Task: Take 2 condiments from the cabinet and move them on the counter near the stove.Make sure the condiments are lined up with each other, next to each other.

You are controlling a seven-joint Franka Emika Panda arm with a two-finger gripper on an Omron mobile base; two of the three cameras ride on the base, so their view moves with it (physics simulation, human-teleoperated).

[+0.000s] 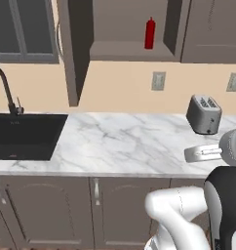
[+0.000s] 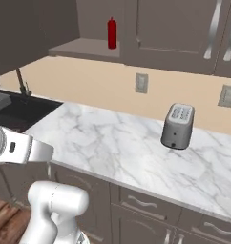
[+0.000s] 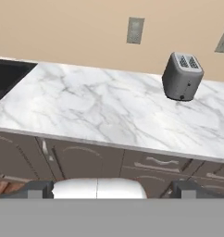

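With its two-finger gripper (image 3: 107, 187) spread wide and holding nothing, the white robot arm (image 1: 181, 210) waits low in front of the white marble counter (image 1: 120, 144), where no condiment stands yet; by this look, the job has barely begun. A grey steel toaster (image 1: 204, 114) sits on the marble toward the wall. Above and left of the toaster, the dark brown wall cabinet (image 1: 125, 29) stands open, its shelf holding one slim all-red squeeze bottle (image 1: 149, 33). The second sauce bottle and the stove cannot be made out.
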